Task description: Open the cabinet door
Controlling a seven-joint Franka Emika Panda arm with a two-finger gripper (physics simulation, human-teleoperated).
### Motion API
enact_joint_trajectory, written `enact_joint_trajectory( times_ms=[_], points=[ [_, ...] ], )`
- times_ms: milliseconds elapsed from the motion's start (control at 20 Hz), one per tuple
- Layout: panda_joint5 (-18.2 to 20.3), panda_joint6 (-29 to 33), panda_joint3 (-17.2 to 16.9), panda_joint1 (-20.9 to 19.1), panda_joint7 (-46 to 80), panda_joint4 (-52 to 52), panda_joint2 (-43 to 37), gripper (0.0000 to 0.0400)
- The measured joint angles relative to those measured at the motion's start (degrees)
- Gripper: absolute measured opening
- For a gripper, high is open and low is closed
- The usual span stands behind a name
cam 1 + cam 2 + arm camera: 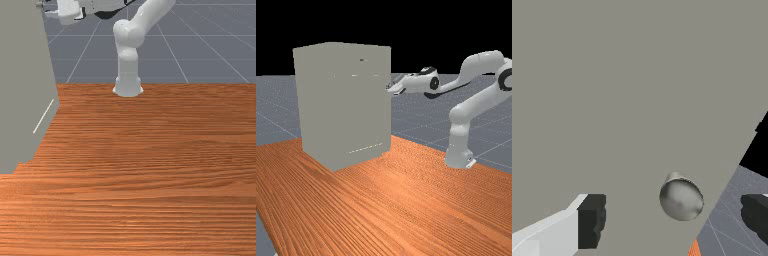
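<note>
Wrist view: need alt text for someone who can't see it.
Open gripper facing a flat grey cabinet surface, with a rounded grey knob seen between the spread, dark-tipped fingers, touching neither. Beyond the cabinet's edge: gridded grey floor, black background and a sliver of orange-brown table.

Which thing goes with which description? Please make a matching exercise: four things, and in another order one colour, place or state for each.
1. Cabinet
2. Knob
3. Table
4. Tool

A. Orange-brown
B. Open
C. Standing on the table, tall and grey
D. Attached to the cabinet, small and round

Pairs: 1-C, 2-D, 3-A, 4-B
</note>
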Motion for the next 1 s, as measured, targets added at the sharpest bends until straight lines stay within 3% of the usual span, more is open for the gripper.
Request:
enact_joint_trajectory(
  times_ms=[150,350,400,450,600,750,850,1000],
  points=[
    [-1.67,0.57,-0.65,-1.35,1.07,0.39,1.42,0.04],
    [-8.4,1.32,-1.91,-4.53,5.59,1.69,4.56,0.0399],
    [-9.01,1.55,-1.78,-4.4,5.97,1.83,4.84,0.0298],
    [-9.37,1.63,-1.76,-4.36,6.2,1.88,4.94,0.0269],
    [-9.69,1.62,-1.81,-4.34,6.48,1.91,5.01,0.0269],
    [-9.55,1.18,-1.61,-4.32,6.72,1.54,4.48,0.0243],
    [-9.41,0.79,-1.34,-4.25,6.98,0.67,3.71,0.0192],
    [-9.21,0.83,-1.05,-4.07,7.23,-0.2,3.31,0.0172]
  ],
)
